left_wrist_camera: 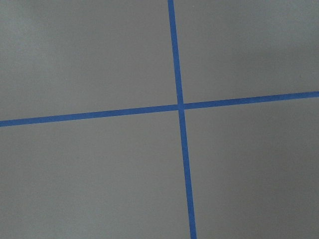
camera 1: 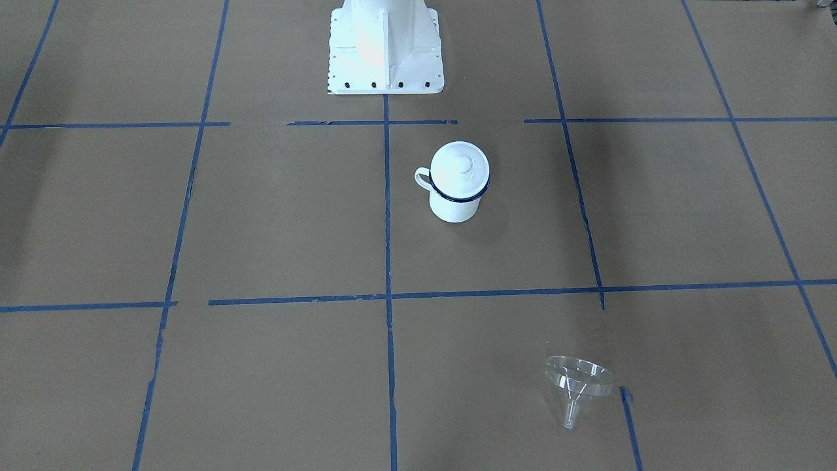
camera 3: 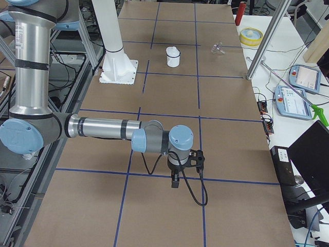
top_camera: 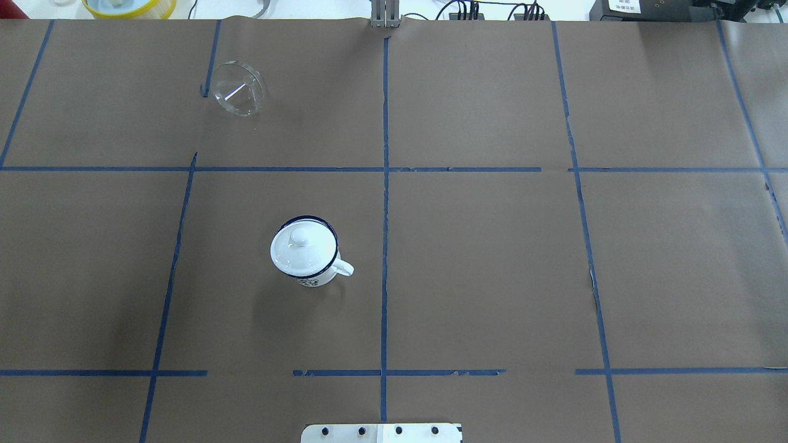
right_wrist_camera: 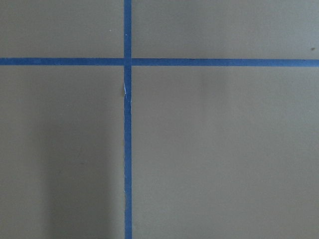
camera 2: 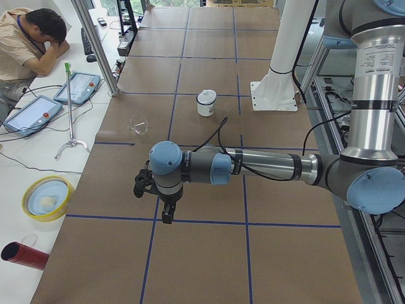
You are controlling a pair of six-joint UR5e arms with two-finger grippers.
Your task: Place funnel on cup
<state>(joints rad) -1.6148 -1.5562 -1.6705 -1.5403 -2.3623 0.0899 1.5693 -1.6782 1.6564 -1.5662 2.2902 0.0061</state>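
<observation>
The cup [camera 1: 456, 199], a white enamel mug with a dark blue rim, stands upright near the table's middle with a round white knobbed lid [camera 1: 461, 169] on it. It also shows in the overhead view [top_camera: 313, 280]. The clear funnel [camera 1: 579, 379] lies tilted on the paper far from the base, on the left arm's side, also in the overhead view [top_camera: 237, 89]. The left gripper [camera 2: 166, 214] hangs over the table's left end, far from both. The right gripper [camera 3: 175, 180] hangs over the right end. I cannot tell whether either is open or shut.
The white robot base [camera 1: 386, 59] stands behind the cup. Blue tape lines cross the brown paper. Off the table's long side opposite the base are a seated operator [camera 2: 28, 38], teach pendants [camera 2: 79, 85], a yellow bowl [camera 2: 45, 197] and a red cylinder [camera 2: 22, 254].
</observation>
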